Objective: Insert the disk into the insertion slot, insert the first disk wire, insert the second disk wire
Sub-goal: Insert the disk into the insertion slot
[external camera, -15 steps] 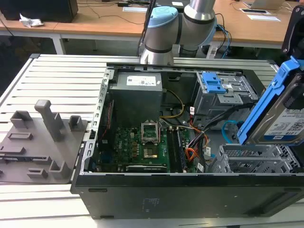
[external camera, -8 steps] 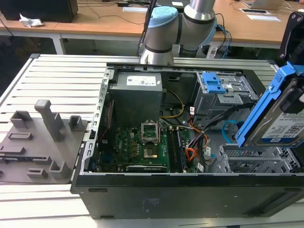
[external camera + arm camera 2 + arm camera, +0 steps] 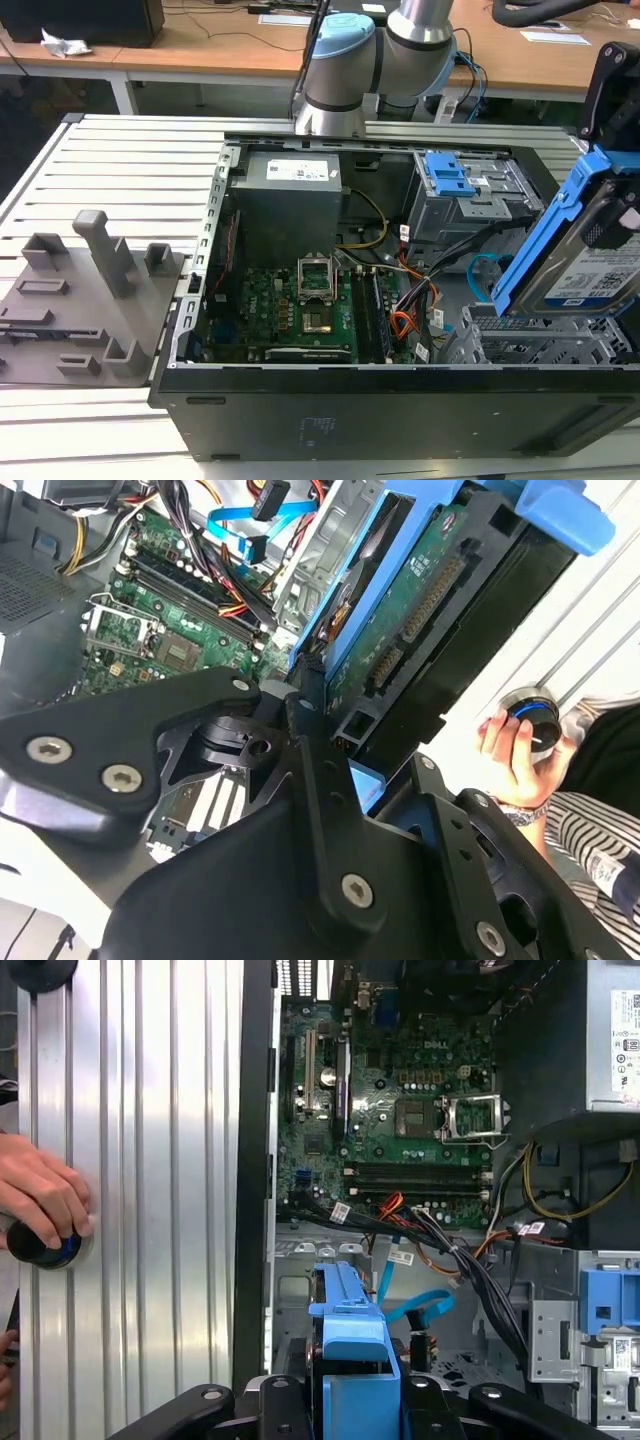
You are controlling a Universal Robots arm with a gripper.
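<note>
Gripper (image 3: 352,1400) is clamped on the disk (image 3: 590,275). In both wrist views its black fingers (image 3: 310,750) sit tight against the blue carrier on both sides, w/ the drive held btwn them.

Disk is at the exterior view's right, over the near corner of the open PC case (image 3: 380,420). It's tilted steeply, one end high. The white-label side faces the exterior view, and the green circuit-board side shows in the second wrist view. Its lower end is right at the top edge of the insertion slot (image 3: 540,340), the light grey perforated cage. Can't tell if they touch.

Just behind the cage stands the grey metal box w/ blue latch (image 3: 455,195). A blue flat cable (image 3: 483,272) curls btwn that box and the disk. An orange/black wire bundle (image 3: 410,310) runs beside the mobo (image 3: 290,310), which lies flat in the case. PSU (image 3: 290,185) sits at the case's far side, near the arm's base (image 3: 335,60).

Outside the case, a person's hand (image 3: 40,1195) rests on a round black-and-blue knob (image 3: 35,1248) on the ribbed aluminium table (image 3: 120,170). A grey moulded fixture (image 3: 80,290) lies on the table at the exterior view's left, near the case wall.
</note>
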